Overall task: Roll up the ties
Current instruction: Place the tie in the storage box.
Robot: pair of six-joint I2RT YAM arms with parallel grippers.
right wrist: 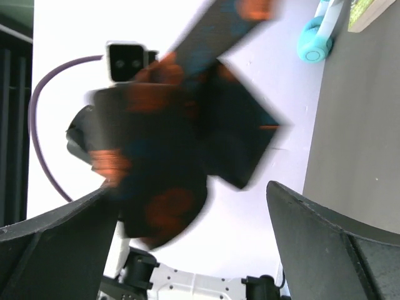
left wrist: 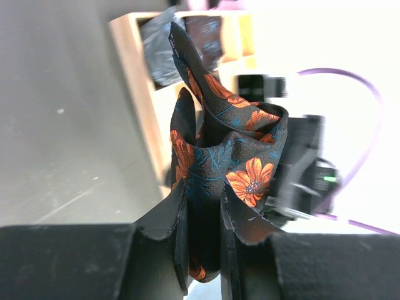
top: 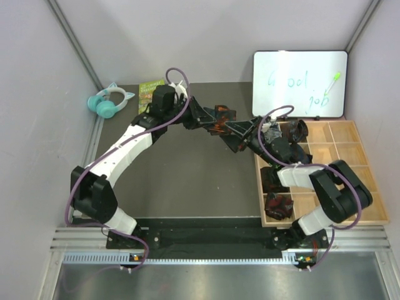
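Fingers [left wrist: 164, 230] of the left gripper [left wrist: 205, 215] are pressed together on the black tie [left wrist: 232, 159] with orange flowers. The tie stands up from them in a loose, partly wound bundle, with one end pointing upward. In the top view this tie is held above the dark table [top: 181, 175], between the two arms and near the wooden tray [top: 350, 153]. The right gripper [right wrist: 187, 194] faces it with its fingers spread wide. The cloth is blurred there, so it seems to sit in front of them without touching, but I cannot be sure. Another rolled tie [top: 279, 206] lies in a near compartment of the tray.
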